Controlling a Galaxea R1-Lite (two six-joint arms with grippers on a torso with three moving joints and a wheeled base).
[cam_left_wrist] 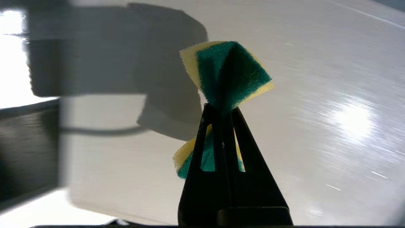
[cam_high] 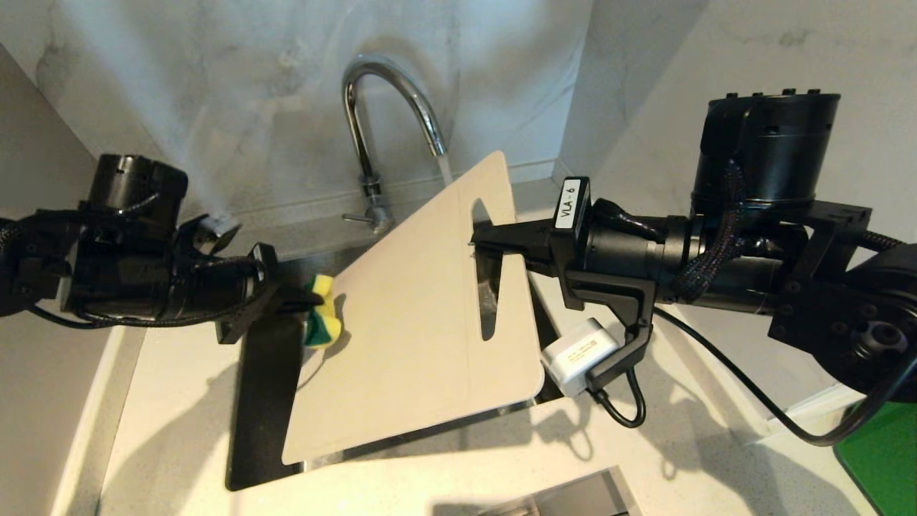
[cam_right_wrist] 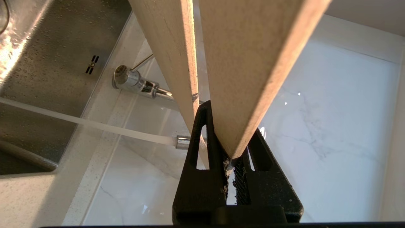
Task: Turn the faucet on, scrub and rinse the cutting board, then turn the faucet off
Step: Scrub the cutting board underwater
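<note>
Tilting over the sink [cam_high: 261, 401], cutting board [cam_high: 408, 322] is being pinched at its slot by right gripper [cam_high: 478, 242] fingers, faucet [cam_high: 390, 100] is running water behind, left gripper [cam_high: 304, 301] fingers are squeezing sponge [cam_high: 324, 322] beside board's edge.

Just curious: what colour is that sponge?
Green and yellow sponge; clearest in the left wrist view.

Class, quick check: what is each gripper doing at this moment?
Left gripper: shut on the sponge, beside the cutting board.
Right gripper: shut on the cutting board's edge at the handle slot.
</note>
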